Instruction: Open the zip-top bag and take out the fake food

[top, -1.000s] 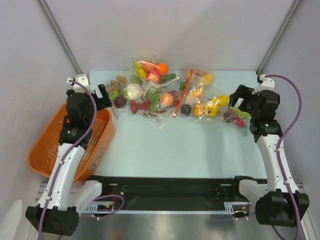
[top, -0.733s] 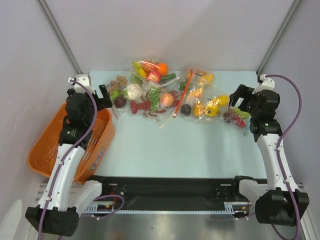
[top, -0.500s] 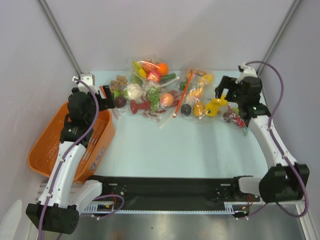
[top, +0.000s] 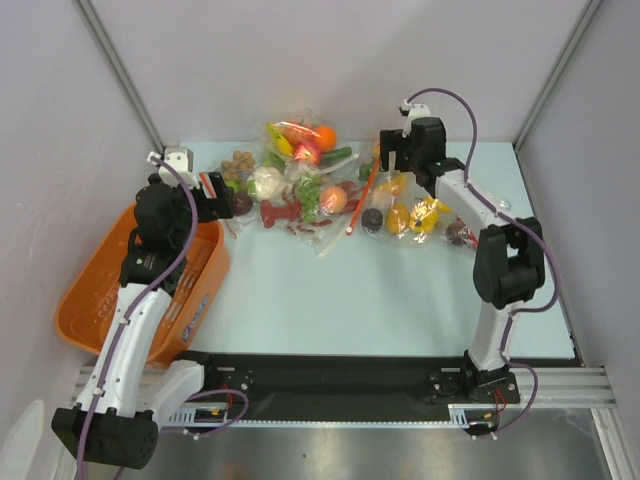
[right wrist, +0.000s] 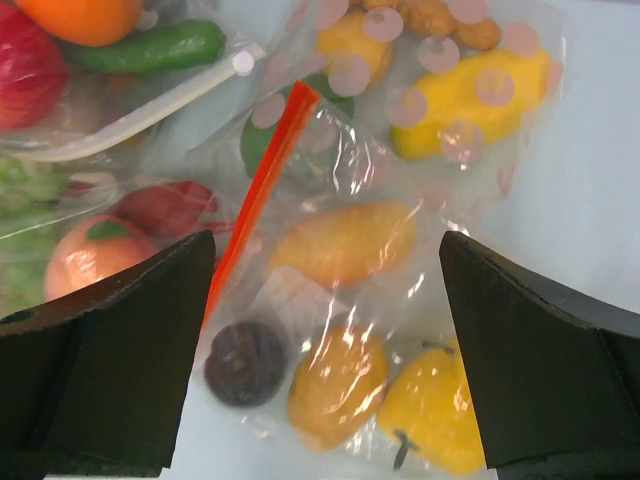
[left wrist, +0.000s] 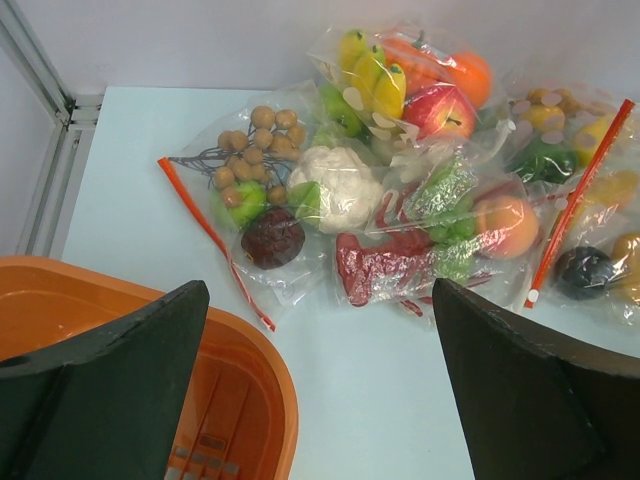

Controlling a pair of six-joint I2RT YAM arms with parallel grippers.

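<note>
Left claw (left wrist: 320, 300), right claw (right wrist: 325, 245) apart — crinkly zip-top bag (right wrist: 300, 292) holds glossy fake food (right wrist: 338, 385).

The left arm (top: 125, 335) and the right arm (top: 462, 190) have white plastic link shells and black rounded joint housings. A thin purple cable (top: 443, 92) loops along each of them. The left gripper (left wrist: 318, 300) and the right gripper (right wrist: 325, 245) each carry two broad, matte black, wedge-shaped fingers (left wrist: 110, 380).

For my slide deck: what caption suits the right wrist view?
Open right gripper poised above the zip-top bag of fake food.
</note>
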